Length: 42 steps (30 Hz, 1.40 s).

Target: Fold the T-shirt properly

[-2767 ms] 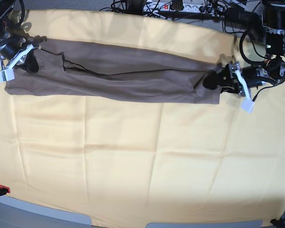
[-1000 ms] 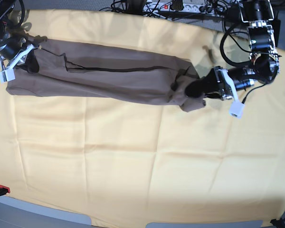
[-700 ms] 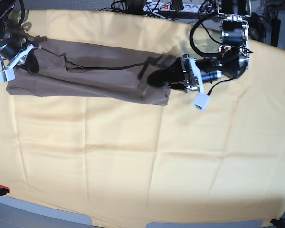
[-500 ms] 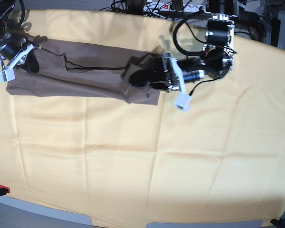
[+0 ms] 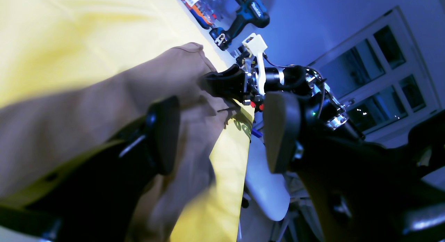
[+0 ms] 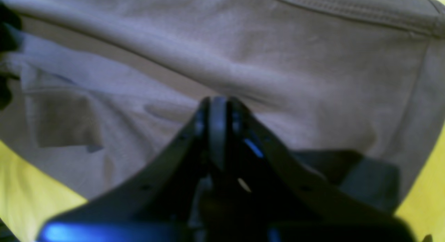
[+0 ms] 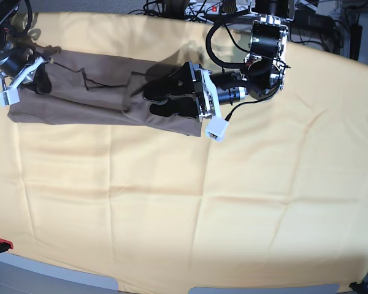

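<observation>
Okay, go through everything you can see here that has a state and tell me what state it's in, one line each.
Taupe short-sleeved cotton T-shirt: a long narrow strip, one end doubled over toward the middle, lying on the cloth.
Left gripper: open over the shirt's doubled end, fingers spread.
Right gripper: shut, at the shirt's other end.
Large pale yellow cloth: spread flat, lightly creased.

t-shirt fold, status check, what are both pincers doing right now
Left pincer open over the T-shirt, fold end released. Right pincer shut at the shirt's far end; pinching cloth or not, cannot tell. Nothing in the way on the yellow cloth.
</observation>
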Motion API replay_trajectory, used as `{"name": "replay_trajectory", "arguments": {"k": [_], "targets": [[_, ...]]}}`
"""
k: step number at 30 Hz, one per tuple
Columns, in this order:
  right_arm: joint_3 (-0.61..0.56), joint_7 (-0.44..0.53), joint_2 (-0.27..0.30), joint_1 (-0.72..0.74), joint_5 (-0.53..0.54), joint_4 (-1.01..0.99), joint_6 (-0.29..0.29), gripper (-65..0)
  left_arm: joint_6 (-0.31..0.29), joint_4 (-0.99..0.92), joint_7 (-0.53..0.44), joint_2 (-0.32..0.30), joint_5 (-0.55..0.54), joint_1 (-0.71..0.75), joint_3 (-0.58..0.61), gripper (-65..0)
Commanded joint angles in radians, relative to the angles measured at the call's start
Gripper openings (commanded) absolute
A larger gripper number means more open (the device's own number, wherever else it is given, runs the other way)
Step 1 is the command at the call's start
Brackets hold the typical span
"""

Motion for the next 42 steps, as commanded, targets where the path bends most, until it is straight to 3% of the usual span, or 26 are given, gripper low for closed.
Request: {"name": "replay_trajectory", "arguments": {"k": [1, 6, 7, 8, 11, 13, 16, 20, 23, 28, 33, 37, 42], "targets": [[0.003, -0.025, 0.015, -0.003, -0.023, 0.008, -0.007, -52.5, -0.009, 0.018, -0.019, 0.006, -0.064, -0.013, 0.001, -25.1], [0.003, -0.026, 0.015, -0.003, 0.023, 0.008, -0.007, -49.7, -0.009, 0.018, -0.019, 0.006, -0.123, -0.014, -0.016, -25.4], [0.003, -0.028, 0.015, -0.003, 0.034, 0.008, -0.007, -49.8, -0.009, 0.018, -0.019, 0.006, -0.122, -0.014, -0.026, -27.8], [0.003, -0.028, 0.016, -0.003, 0.049, 0.008, -0.007, -49.8, -0.009, 0.018, -0.019, 0.006, -0.119, -0.014, -0.039, -33.6], [0.008, -0.028, 0.02, 0.0, 0.093, 0.027, -0.007, -49.7, -0.009, 0.018, -0.02, 0.006, -0.074, -0.014, -0.093, -65.0], [0.019, -0.028, 0.021, 0.007, 0.11, 0.059, -0.007, -48.9, -0.009, 0.018, -0.021, 0.003, -0.027, -0.014, -0.145, -65.0], [0.051, -0.028, 0.02, 0.035, 0.11, 0.12, -0.007, -39.2, -0.009, 0.018, -0.046, -0.001, 0.012, -0.014, -0.222, -65.0], [0.106, -0.027, 0.021, 0.067, 0.109, 0.18, -0.007, -28.3, -0.009, 0.018, -0.066, -0.056, 0.051, -0.013, -0.309, -65.0], [0.148, -0.029, 0.02, 0.071, 0.083, 0.183, -0.013, -27.3, -0.009, 0.018, -0.07, -0.12, 0.06, -0.011, -0.362, -65.0], [0.236, -0.053, 0.018, 0.071, 0.019, 0.159, -0.133, -27.3, -0.009, 0.018, -0.07, -0.245, 0.063, -0.011, -0.439, -65.0], [0.289, -0.063, 0.019, 0.071, 0.034, 0.025, -0.145, -27.2, 0.002, 0.018, -0.069, -0.346, 0.062, -0.011, -0.484, -65.0], [0.29, -0.129, 0.021, 0.072, 0.169, -0.109, -0.081, -27.2, 0.002, 0.018, -0.068, -0.41, 0.063, -0.011, -0.492, -65.0], [0.289, -0.303, 0.02, 0.071, 0.386, -0.215, -0.007, -27.3, 0.003, 0.018, -0.069, -0.438, 0.062, -0.011, -0.492, -65.0]]}}
